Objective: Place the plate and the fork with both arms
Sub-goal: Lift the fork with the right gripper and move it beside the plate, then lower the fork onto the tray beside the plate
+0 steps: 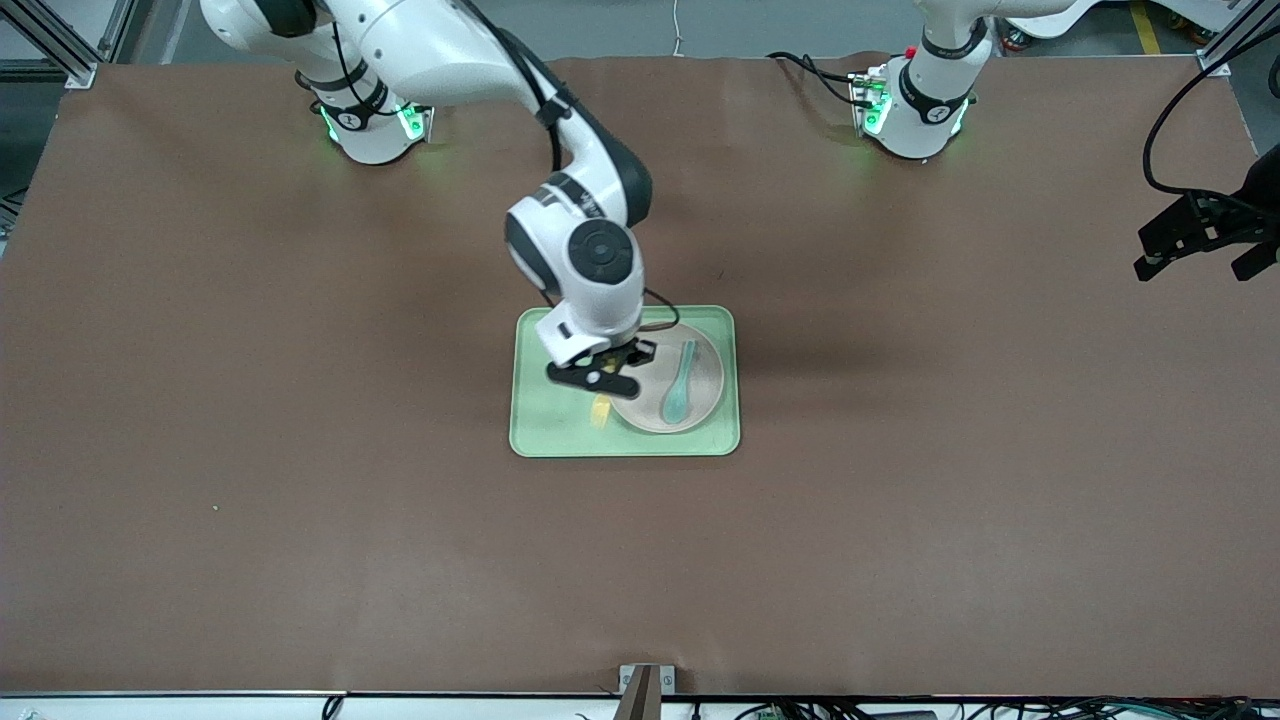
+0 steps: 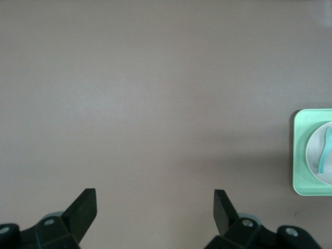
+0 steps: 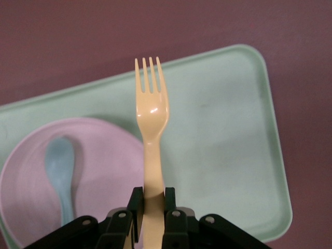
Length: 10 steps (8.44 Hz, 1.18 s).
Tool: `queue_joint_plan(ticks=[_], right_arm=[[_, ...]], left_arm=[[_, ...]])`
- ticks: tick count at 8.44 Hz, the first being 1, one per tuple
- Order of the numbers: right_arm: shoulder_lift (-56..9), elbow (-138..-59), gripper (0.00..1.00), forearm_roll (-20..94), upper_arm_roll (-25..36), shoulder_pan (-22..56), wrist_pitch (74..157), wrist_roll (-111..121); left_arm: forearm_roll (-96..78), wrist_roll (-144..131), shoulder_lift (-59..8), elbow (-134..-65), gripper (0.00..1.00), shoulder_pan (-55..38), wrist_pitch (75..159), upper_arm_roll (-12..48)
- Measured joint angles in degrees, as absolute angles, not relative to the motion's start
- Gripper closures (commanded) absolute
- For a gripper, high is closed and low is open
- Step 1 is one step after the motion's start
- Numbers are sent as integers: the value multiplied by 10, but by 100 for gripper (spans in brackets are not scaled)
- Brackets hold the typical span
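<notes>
The right end effector [image 1: 600, 385] hangs over the pale green tray [image 1: 560, 430] in the middle of the brown surface [image 1: 300, 500], clenched on the yellow fork [image 1: 601, 410], of which only a small piece peeks out beneath it. The beige plate [image 1: 705, 385] lies on the tray toward the left arm's end, with a teal spoon [image 1: 680, 382] lying in it. The white wrist of the right arm covers part of the tray and plate. The left end effector [image 1: 1195, 238] waits at the left arm's end of the surface.

From the left wrist, its fingers [image 2: 83, 210] stand wide apart, released over bare surface; the tray [image 2: 301, 150], plate [image 2: 314, 155] and spoon [image 2: 326, 150] sit well apart.

From the right wrist, the fork [image 3: 151, 129] sticks out of the clamped end effector [image 3: 153, 207], tines over the tray [image 3: 223, 145], beside the plate [image 3: 104, 155] with the spoon [image 3: 59, 166].
</notes>
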State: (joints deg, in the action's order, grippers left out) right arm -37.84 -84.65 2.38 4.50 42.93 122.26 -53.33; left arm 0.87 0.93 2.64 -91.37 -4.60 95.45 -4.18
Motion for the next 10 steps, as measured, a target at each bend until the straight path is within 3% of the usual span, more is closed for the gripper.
queue_joint_plan(ticks=[3,10], right_arm=[[-356,-970,100,24,44,387,1364,-488],[-347,-1041,100,26,23,373,1441,-455]], left_arm=[[9,9,26,-913,1,-46,954,-42],[9,9,26,-913,1,-46,954,-41]])
